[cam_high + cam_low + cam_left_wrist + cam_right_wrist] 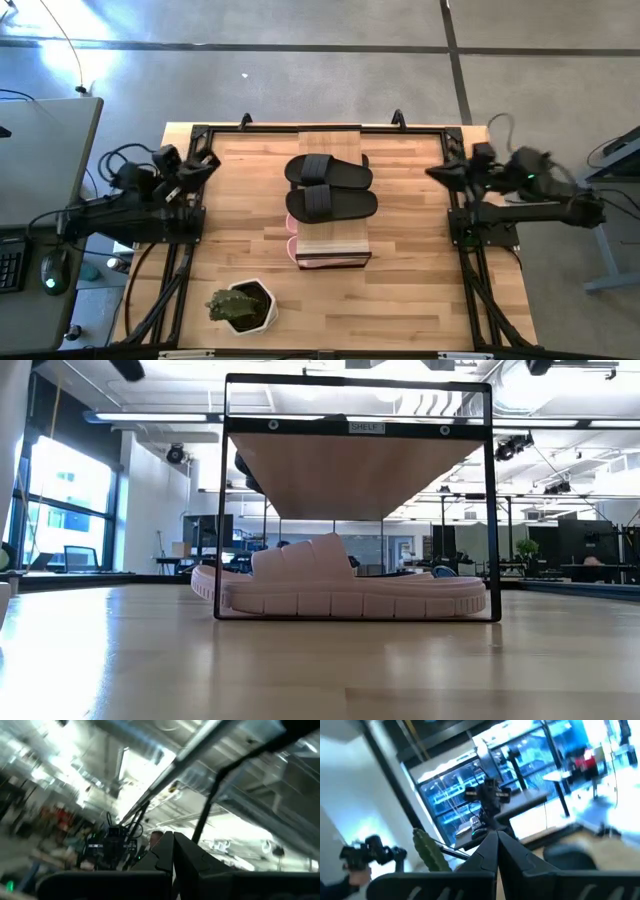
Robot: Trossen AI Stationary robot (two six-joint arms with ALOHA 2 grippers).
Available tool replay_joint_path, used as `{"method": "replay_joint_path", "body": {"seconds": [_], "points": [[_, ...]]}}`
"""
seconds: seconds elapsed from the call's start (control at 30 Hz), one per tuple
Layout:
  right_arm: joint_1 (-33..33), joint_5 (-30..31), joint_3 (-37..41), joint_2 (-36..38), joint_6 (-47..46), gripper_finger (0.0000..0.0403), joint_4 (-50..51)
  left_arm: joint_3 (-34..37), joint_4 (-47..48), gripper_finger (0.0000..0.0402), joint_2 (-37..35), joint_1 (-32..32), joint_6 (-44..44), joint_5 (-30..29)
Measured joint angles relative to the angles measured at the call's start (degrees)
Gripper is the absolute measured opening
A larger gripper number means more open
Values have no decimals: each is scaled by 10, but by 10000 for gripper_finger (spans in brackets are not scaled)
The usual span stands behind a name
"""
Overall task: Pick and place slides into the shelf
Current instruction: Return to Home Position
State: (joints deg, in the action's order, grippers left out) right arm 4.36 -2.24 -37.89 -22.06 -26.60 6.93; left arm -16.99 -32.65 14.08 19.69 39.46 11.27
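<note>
From above we see two black slides (330,172) on the shelf (333,245) mid-desk (420,290), with the left fingers (208,162) and right fingers (438,172) off at opposite edges. Level view: pink slides (340,590) beneath its plank. Wrist views: we find both pairs pressed shut, empty.

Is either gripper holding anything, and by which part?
Nothing is held. The left gripper and right gripper are both shut and empty, off to the sides; the black slides lie on the shelf, the pink slides under it.
</note>
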Motion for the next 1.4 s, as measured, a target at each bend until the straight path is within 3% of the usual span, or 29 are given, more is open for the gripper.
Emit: {"method": "replay_joint_path", "body": {"seconds": [0.2,0.33,0.57,0.9,1.23,1.4], "points": [[-19,-26,-128,-20,98,0,81,0,-60,0,-6,27,-63,61],[-37,-11,-132,-8,125,0,68,0,-37,0,-30,38,-79,63],[-64,-5,11,37,106,0,-72,0,121,0,-86,39,-86,60],[-64,10,177,124,46,0,-215,2,217,0,-117,39,-116,51],[-64,31,280,166,5,0,-296,60,221,0,-137,39,-92,41],[-64,39,315,166,-19,0,-322,105,165,0,-137,39,-72,41]]}}
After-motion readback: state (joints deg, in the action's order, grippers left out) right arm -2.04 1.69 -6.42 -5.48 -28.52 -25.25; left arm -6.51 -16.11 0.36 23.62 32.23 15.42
